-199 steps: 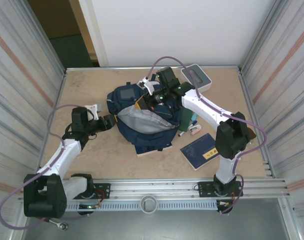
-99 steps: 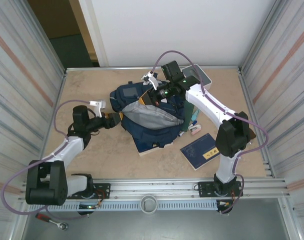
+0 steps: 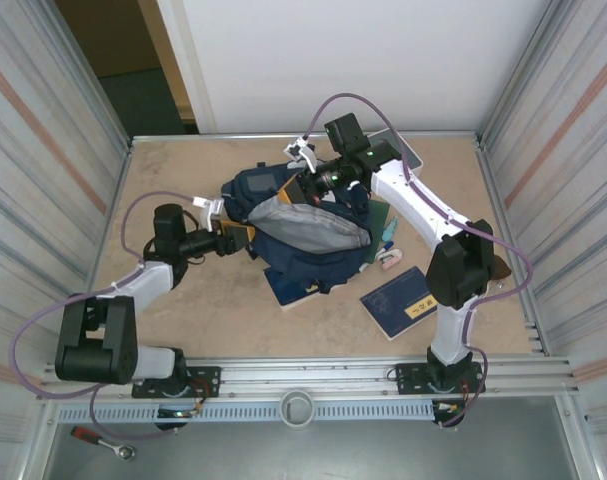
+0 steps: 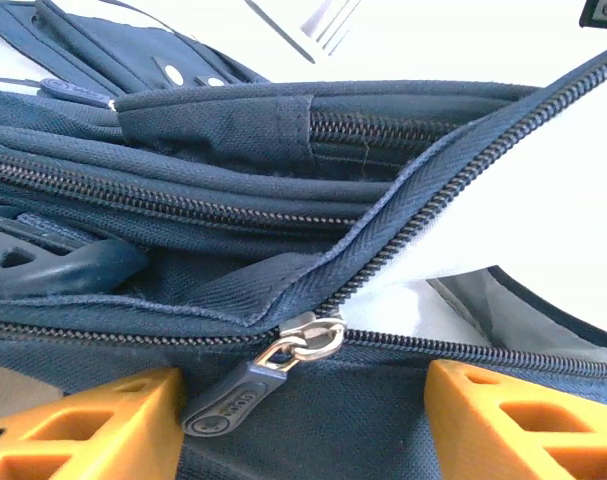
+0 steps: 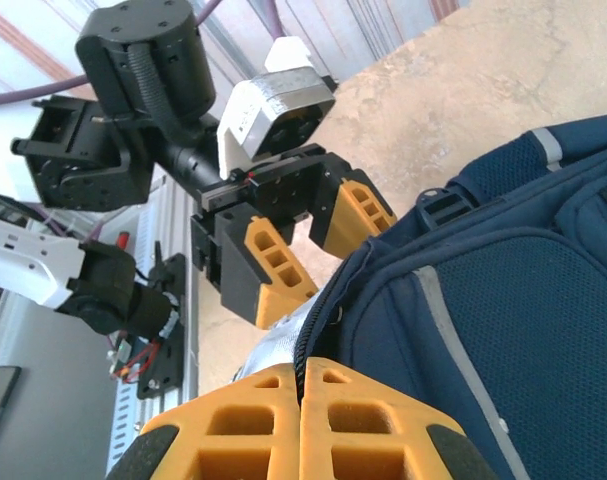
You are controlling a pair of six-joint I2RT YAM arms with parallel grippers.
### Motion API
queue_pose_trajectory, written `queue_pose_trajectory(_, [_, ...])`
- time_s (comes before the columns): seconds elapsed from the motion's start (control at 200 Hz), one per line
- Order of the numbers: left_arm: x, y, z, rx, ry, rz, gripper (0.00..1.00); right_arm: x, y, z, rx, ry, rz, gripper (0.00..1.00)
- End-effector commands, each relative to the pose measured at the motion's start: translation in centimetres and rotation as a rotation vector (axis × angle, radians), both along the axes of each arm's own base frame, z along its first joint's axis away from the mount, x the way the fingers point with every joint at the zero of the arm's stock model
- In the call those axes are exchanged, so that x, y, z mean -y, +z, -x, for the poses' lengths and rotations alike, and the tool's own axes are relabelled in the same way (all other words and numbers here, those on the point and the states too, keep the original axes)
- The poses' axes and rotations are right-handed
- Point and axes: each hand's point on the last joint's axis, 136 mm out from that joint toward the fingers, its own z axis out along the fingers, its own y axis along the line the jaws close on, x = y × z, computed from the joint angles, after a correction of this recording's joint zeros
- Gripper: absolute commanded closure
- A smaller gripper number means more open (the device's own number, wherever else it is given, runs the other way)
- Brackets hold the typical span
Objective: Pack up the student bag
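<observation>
The student bag point(image 3: 303, 240), a navy backpack, lies mid-table with its main zip partly undone and pale grey lining point(image 3: 305, 222) showing. My left gripper point(image 3: 241, 240) is open at the bag's left side. In the left wrist view its orange fingers point(image 4: 93, 425) stand on either side of the dark zipper pull point(image 4: 228, 397), which hangs from the metal slider point(image 4: 315, 335), untouched. My right gripper point(image 3: 305, 188) is shut on the zip edge of the bag point(image 5: 503, 300) and holds it up. In the right wrist view its closed gripper point(image 5: 303, 378) pinches the zipper tape, with the left gripper point(image 5: 318, 245) beyond.
A navy booklet with a yellow label point(image 3: 401, 302) lies front right. A white box point(image 3: 405, 153) sits at the back right. Small stationery items point(image 3: 388, 255) lie beside the bag. A flat book point(image 3: 295, 298) pokes out under the bag. Corrugated walls stand on both sides.
My left gripper has moved right, up to the bag's zipper. My right gripper has drawn the bag's upper edge back and up, widening the mouth.
</observation>
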Motion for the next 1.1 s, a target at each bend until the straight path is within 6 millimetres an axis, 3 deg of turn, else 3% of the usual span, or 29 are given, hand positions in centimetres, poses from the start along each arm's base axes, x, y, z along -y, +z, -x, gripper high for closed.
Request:
queue_pose_trajectory(0.0, [0.9, 1.9, -0.5, 0.081, -0.060, 0.011, 0.42, -0.1, 2.0, -0.2, 0.051, 0.038, -0.056, 1.00])
queue_pose_trajectory(0.175, [0.7, 1.4, -0.8, 0.074, -0.042, -0.014, 0.62, 0.4, 1.8, -0.5, 0.049, 0.027, -0.045, 1.00])
queue_pose_trajectory(0.396, [-1.1, 0.4, -1.6, 0.057, 0.071, -0.068, 0.84, 1.2, 1.7, -0.7, 0.055, 0.012, -0.035, 1.00])
queue_pose_trajectory(0.541, [-2.8, -0.3, -2.4, 0.032, 0.151, -0.087, 0.91, 1.6, 1.5, -0.6, 0.053, 0.010, -0.034, 1.00])
queue_pose_trajectory(0.701, [-4.6, -1.1, -4.0, -0.017, 0.245, -0.114, 0.93, 1.7, 1.8, 0.0, 0.049, 0.037, -0.055, 1.00])
queue_pose_trajectory(0.897, [-8.0, -3.8, -6.8, -0.173, 0.443, -0.228, 0.92, 1.1, 2.4, 0.3, 0.044, 0.061, -0.095, 1.00])
queue_pose_trajectory(0.997, [-10.3, -5.4, -7.9, -0.293, 0.557, -0.233, 0.83, 0.2, 2.5, -0.1, 0.046, 0.044, -0.099, 1.00])
queue_pose_trajectory(1.097, [-12.1, -5.6, -8.3, -0.336, 0.625, -0.192, 0.69, -0.7, 1.7, -1.2, 0.055, -0.008, -0.060, 1.00])
